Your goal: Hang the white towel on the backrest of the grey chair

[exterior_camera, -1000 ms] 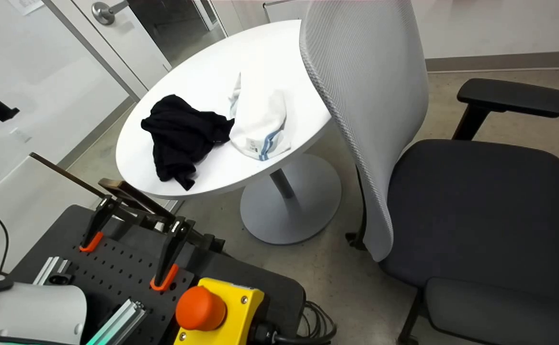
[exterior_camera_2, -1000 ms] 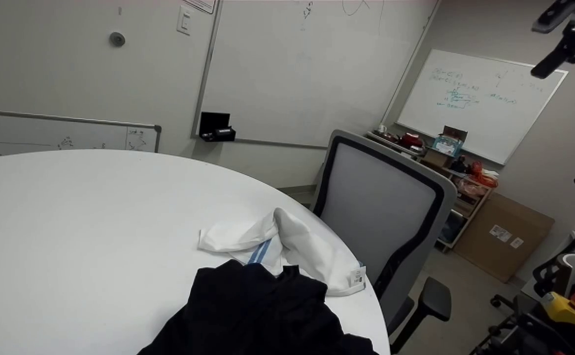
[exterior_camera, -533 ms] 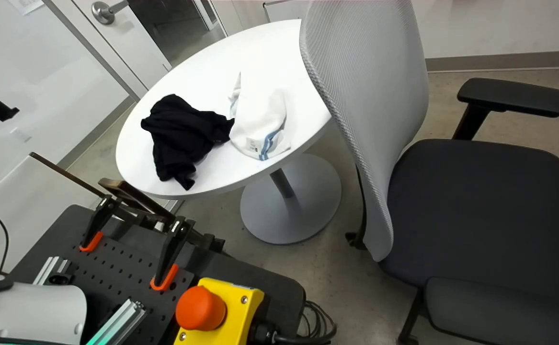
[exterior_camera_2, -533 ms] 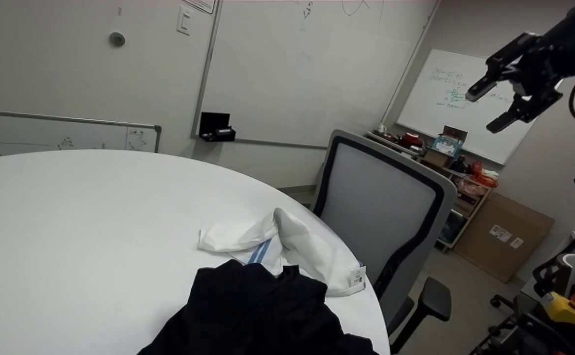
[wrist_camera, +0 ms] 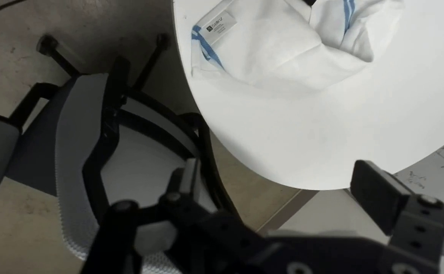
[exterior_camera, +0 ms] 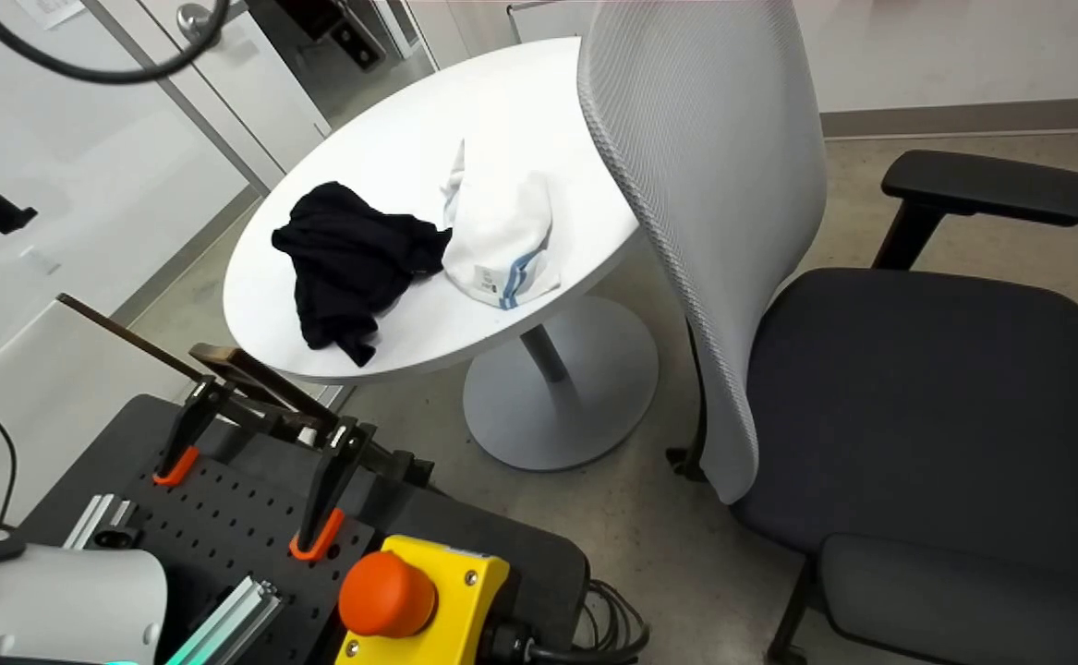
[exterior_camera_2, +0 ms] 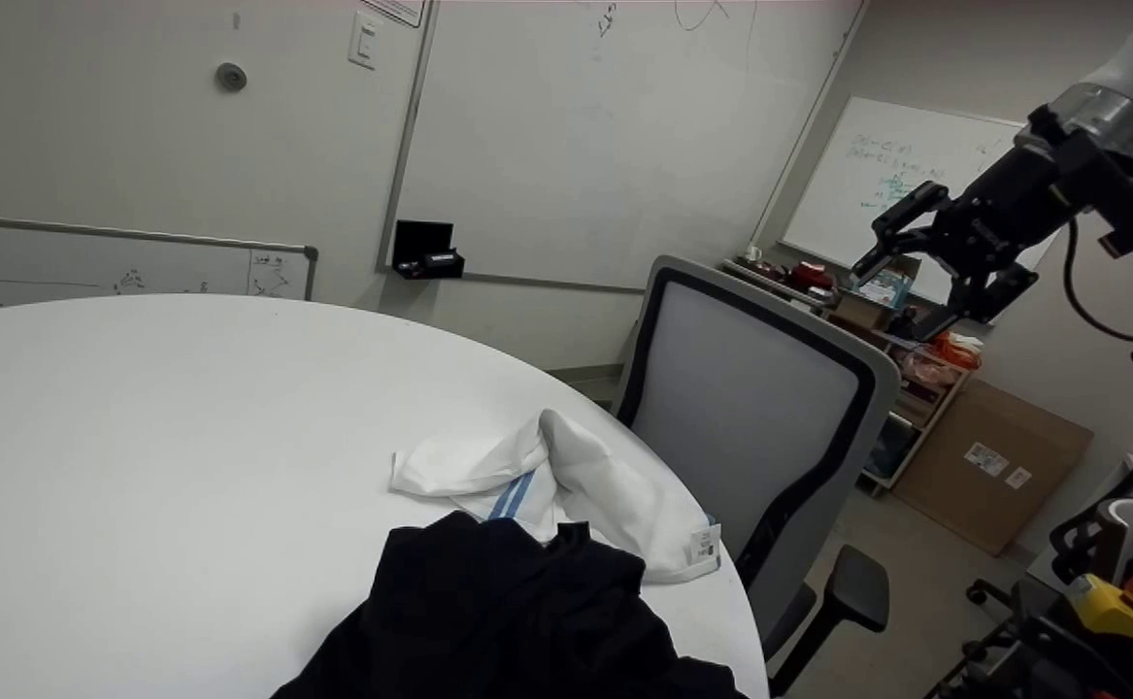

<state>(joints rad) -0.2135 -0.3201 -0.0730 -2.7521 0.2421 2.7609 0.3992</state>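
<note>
The white towel point(exterior_camera: 502, 242) with blue stripes lies crumpled on the round white table point(exterior_camera: 400, 148), near the edge by the chair. It also shows in an exterior view point(exterior_camera_2: 615, 495) and in the wrist view point(wrist_camera: 271, 49). The grey backrest point(exterior_camera: 705, 185) of the chair stands beside the table, its mesh back showing in an exterior view point(exterior_camera_2: 750, 388). My gripper point(exterior_camera_2: 894, 301) is open and empty, in the air above and apart from towel and backrest. In the wrist view its fingers point(wrist_camera: 377, 198) are wide apart, with the backrest behind the left finger.
A black cloth point(exterior_camera: 345, 259) lies on the table against the towel. The chair has black armrests point(exterior_camera: 991, 187). A dark stand point(exterior_camera: 520, 554) carries clamps and a yellow emergency-stop box point(exterior_camera: 455, 591). Whiteboards point(exterior_camera_2: 585, 146) line the walls.
My gripper has come in from the upper right in an exterior view, moving left and down, still open. Its tip and cable now show at the top of an exterior view. Towel and chair have not moved.
</note>
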